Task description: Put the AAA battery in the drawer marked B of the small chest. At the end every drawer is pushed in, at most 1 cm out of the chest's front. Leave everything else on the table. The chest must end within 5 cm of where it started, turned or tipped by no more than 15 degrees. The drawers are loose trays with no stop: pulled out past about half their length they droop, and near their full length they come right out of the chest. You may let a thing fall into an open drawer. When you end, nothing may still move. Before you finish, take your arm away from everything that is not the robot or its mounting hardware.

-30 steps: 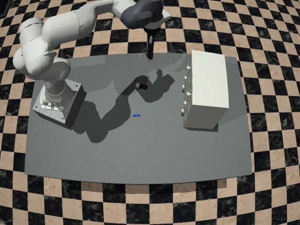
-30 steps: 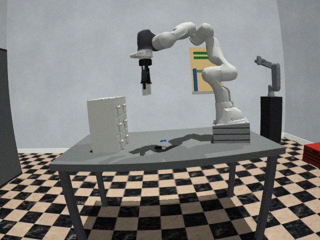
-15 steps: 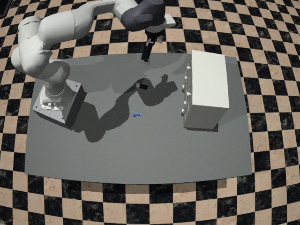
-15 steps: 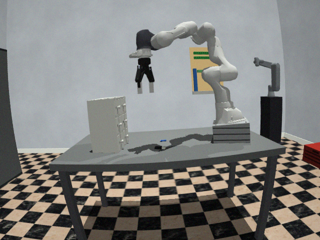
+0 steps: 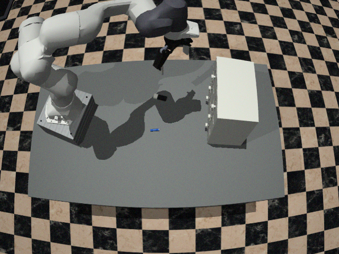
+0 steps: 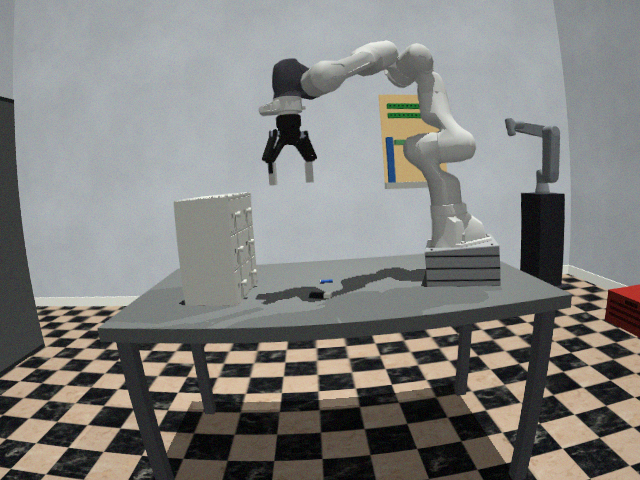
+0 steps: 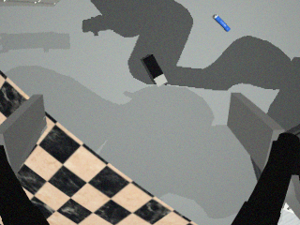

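Gripper (image 6: 288, 174) hangs high over the far edge of the table (image 5: 153, 180), fingers spread to their widest and nothing between them or touching them. Seen from the top camera, the small blue battery (image 5: 154, 129) lies on the table at about six o'clock from the gripper, well apart from it and far below; its long axis runs roughly three-to-nine o'clock in that view, square to the line from the hand. In the wrist view the same battery (image 7: 221, 22) appears near one o'clock, lying on a slant.

Between hand and battery, also on the table, rests a short black piece with a pale end (image 5: 160, 97), partly in the arm's shadow; what it is cannot be told.

The white chest (image 5: 237, 90) stands at three o'clock from the battery, its knobbed front facing the battery and the robot's base (image 5: 82, 125). All drawers look pushed in; the marks on them are too small to read, so drawer B cannot be picked out.

By the look of things the task has hardly begun: battery untouched, no drawer open. Reaching the battery would call for a long descent toward six o'clock, with the fingers turned to straddle its short side.
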